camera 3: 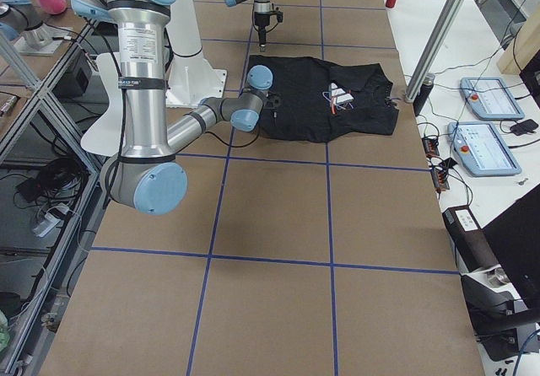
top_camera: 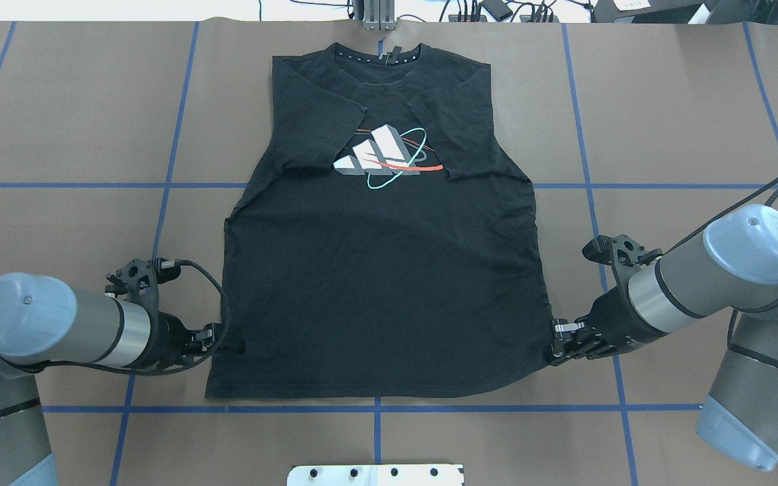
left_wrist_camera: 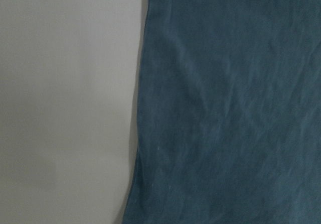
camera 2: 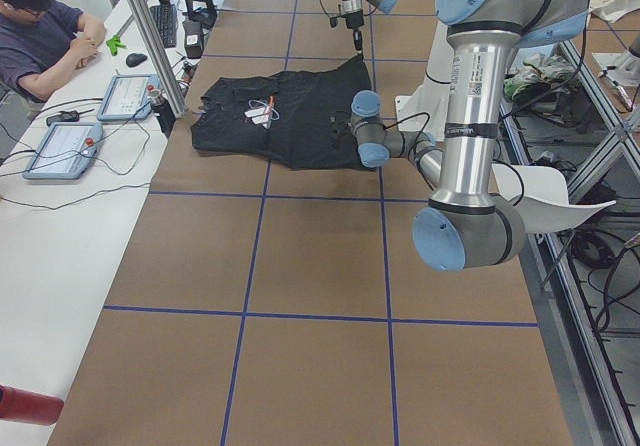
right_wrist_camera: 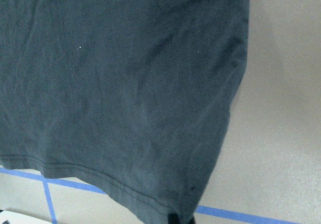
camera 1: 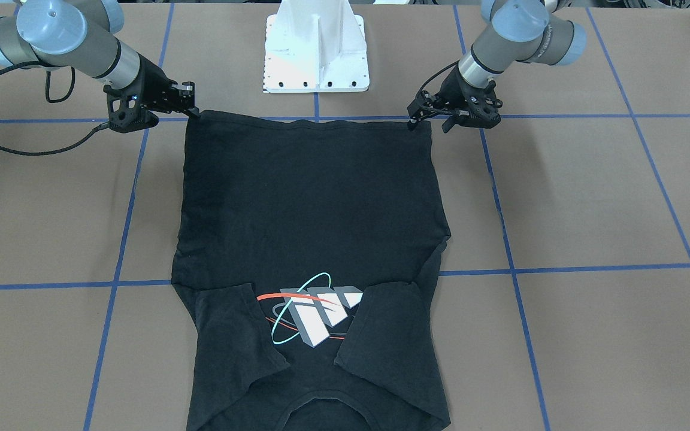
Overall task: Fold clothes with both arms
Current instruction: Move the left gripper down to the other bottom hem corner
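T-shirt [top_camera: 382, 283] flat, three-bar logo [top_camera: 379, 156] up; right tool [top_camera: 553, 347] clamped on hem corner; left tool [top_camera: 232, 347] beside opposite edge, grip unclear.

Robotics lab, left arm [top_camera: 58, 324] and right arm [top_camera: 699, 270] on a white pedestal [camera 1: 316, 54], table [top_camera: 58, 101] papered brown with a blue tape grid [top_camera: 92, 184], aluminium posts [camera 2: 150, 36], touch-screen pendants [camera 2: 128, 94] and cables on a side bench, seated person [camera 2: 45, 41] alongside.
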Robot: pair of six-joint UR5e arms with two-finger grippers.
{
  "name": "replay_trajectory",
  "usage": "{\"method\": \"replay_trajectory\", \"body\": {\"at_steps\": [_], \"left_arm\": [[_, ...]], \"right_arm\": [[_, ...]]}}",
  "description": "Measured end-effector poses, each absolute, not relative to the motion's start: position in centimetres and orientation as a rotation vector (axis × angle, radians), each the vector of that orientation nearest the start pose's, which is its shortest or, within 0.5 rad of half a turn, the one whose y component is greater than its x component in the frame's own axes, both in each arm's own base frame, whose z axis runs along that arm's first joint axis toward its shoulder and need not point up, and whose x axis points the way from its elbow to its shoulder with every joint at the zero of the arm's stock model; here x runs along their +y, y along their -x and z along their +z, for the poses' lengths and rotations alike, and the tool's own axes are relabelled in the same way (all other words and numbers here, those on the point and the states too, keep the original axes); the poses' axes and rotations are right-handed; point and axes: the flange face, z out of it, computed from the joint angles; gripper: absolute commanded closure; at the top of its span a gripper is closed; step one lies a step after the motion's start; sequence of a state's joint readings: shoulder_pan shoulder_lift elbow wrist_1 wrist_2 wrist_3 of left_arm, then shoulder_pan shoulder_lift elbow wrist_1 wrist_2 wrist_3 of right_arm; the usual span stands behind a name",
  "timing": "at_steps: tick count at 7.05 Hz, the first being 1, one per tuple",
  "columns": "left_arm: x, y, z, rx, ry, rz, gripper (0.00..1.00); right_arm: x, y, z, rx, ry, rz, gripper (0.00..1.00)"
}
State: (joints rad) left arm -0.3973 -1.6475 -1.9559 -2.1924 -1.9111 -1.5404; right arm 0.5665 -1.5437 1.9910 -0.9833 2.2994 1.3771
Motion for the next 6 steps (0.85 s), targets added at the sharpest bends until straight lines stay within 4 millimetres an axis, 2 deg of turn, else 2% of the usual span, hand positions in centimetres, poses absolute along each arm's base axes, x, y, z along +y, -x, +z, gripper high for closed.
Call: {"method": "replay_trajectory", "body": {"at_steps": [6], "left_arm": [[-26.3, -46.6, 38.1, 1.058, 0.114, -0.126, 0.04]], "right_arm": [[-32.3, 35.9, 36.9, -1.165, 0.256, -0.040, 1.00]]}}
